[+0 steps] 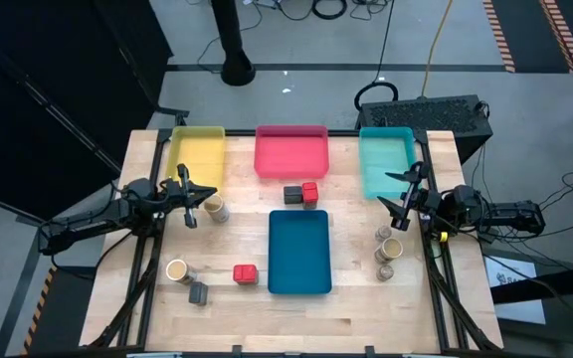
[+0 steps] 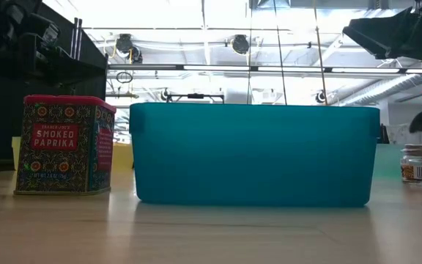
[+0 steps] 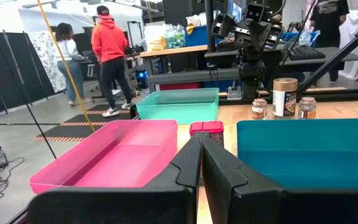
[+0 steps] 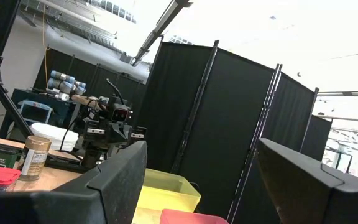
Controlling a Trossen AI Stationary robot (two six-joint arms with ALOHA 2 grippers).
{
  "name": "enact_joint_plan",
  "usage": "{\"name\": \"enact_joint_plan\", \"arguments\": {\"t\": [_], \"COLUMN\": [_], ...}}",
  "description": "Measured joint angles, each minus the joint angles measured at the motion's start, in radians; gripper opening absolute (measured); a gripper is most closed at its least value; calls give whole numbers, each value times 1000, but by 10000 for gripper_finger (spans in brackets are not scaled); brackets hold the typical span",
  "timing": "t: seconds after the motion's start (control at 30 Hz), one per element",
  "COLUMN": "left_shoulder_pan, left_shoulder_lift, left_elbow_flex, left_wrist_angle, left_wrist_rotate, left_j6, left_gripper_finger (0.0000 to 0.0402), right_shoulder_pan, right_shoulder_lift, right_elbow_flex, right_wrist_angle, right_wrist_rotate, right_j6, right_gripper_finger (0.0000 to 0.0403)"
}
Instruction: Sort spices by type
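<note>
Above the table's left side, the left gripper (image 1: pixel 189 199) hovers with fingers pressed together, grasping nothing. Opposite, the right gripper (image 1: pixel 407 191) hangs spread wide. Only the low view reads "Smoked Paprika" on the red box (image 2: pixel 64 145).

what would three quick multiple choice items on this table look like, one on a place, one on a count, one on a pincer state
1. Where is the dark blue tray?
A. table middle
B. far left corner
C. off the table

2. How many trays are on the table?
A. two
B. four
C. six

3. The right pincer is:
A. shut on a jar
B. open, empty
C. not in view

Answers: 1 A, it lies centrally, nearer than the pink tray. 2 B, with the yellow tray and teal tray. 3 B, the right wrist view shows its fingers wide apart.
</note>
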Motion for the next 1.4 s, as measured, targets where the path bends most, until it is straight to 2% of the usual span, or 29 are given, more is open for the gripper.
{"name": "enact_joint_plan", "arguments": {"t": [0.87, 0.93, 1.03, 1.1, 1.27, 1.4], "left_shoulder_pan": [0, -1, -4, -3, -14, -57], "left_shoulder_lift": [0, 0, 0, 0, 0, 9], "left_elbow_flex": [0, 0, 0, 0, 1, 30], "left_wrist_angle": [-2, -1, 52, 106, 268, 280], "left_wrist_rotate": [-16, 0, 83, 87, 189, 170], "left_j6": [8, -106, -473, -586, -619, -619], "left_gripper_finger": [22, 22, 22, 22, 22, 22], "right_shoulder_pan": [0, 0, 0, -3, -6, -8], "right_shoulder_lift": [0, 0, 0, 0, 22, 89], "right_elbow_flex": [0, 0, 0, 0, 18, 74], "right_wrist_angle": [0, -1, -16, -13, -7, -6], "right_wrist_rotate": [0, 0, 0, 5, 47, 75], "right_j6": [9, 100, 325, 370, 445, 446], "right_gripper_finger": [286, 286, 286, 286, 286, 286]}}
